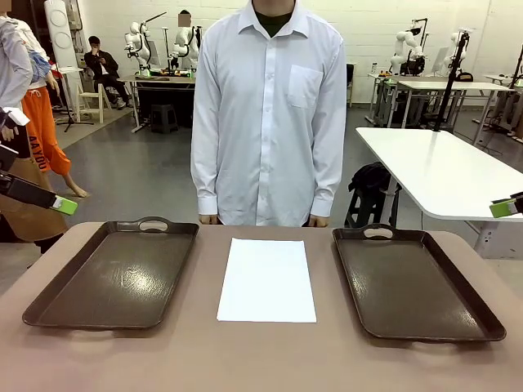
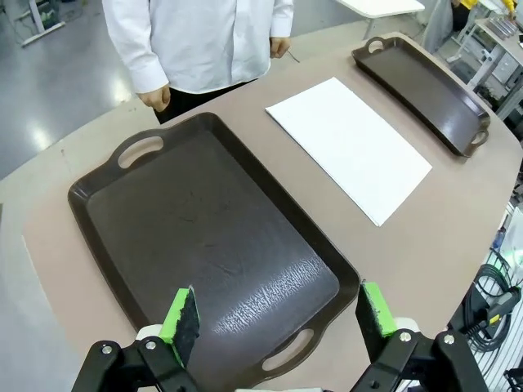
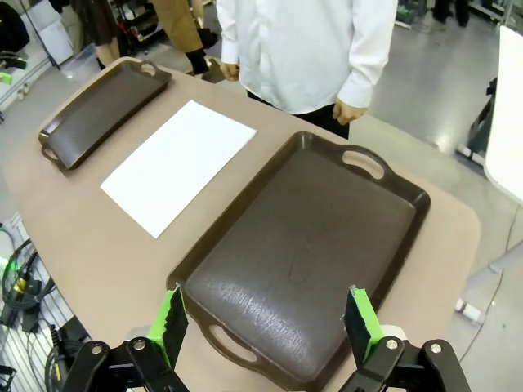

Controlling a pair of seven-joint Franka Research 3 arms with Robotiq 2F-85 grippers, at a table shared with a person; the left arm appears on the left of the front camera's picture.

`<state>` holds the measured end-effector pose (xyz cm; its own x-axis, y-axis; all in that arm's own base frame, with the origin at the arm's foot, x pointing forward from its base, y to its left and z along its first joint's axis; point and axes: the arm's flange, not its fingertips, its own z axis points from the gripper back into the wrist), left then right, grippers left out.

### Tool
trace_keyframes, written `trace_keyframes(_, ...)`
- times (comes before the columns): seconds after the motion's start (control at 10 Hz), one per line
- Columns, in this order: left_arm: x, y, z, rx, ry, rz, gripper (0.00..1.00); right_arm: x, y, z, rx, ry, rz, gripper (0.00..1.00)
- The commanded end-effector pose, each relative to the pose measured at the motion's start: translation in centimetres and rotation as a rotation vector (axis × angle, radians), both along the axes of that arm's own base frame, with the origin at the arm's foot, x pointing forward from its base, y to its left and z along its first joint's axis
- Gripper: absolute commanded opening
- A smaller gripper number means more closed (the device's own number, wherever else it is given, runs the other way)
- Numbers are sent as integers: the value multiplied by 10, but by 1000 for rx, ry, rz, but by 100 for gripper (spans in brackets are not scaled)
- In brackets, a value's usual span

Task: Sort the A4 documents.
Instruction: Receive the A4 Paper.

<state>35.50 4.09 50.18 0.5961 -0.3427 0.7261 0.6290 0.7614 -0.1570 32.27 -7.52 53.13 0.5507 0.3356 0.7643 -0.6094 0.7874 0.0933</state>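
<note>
The A4 documents (image 1: 266, 280) lie as a flat white stack in the middle of the table, between two dark brown trays; I cannot tell how many sheets there are. In the left wrist view my left gripper (image 2: 278, 314) hangs open and empty above the near end of the left tray (image 2: 204, 237), with the documents (image 2: 350, 147) beyond it. My right gripper (image 3: 265, 320) is open and empty over the near end of the right tray (image 3: 302, 253), with the documents (image 3: 180, 163) to its left. In the front view a green pad (image 1: 64, 205) shows at the left edge and another pad (image 1: 505, 207) at the right.
Both trays, the left (image 1: 114, 273) and the right (image 1: 413, 282), are empty. A person in a white shirt (image 1: 268, 114) stands at the far edge, hands hanging by the table's rim. A white table (image 1: 441, 167) stands behind on the right.
</note>
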Motion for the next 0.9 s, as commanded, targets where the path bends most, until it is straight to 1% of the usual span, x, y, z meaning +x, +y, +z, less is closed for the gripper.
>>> trace_keyframes(0.0,-31,-3,-33,-13,-10,4,100,-42,30,-59,5,-4,17,100)
trace_keyframes(0.4,-29,-1,-36,-26,-8,-9,100,-37,33,-60,-1,17,10,100)
trace_keyframes(0.5,-26,0,-36,-23,17,10,100,-36,32,-62,-7,33,-18,100)
trace_keyframes(0.6,-23,-1,-35,-25,49,20,100,-32,29,-64,17,74,-86,100)
trace_keyframes(0.7,1,8,-6,-17,12,16,100,6,6,-9,-16,32,7,100)
trace_keyframes(0.8,1,8,-6,-17,12,16,100,6,6,-9,-16,32,7,100)
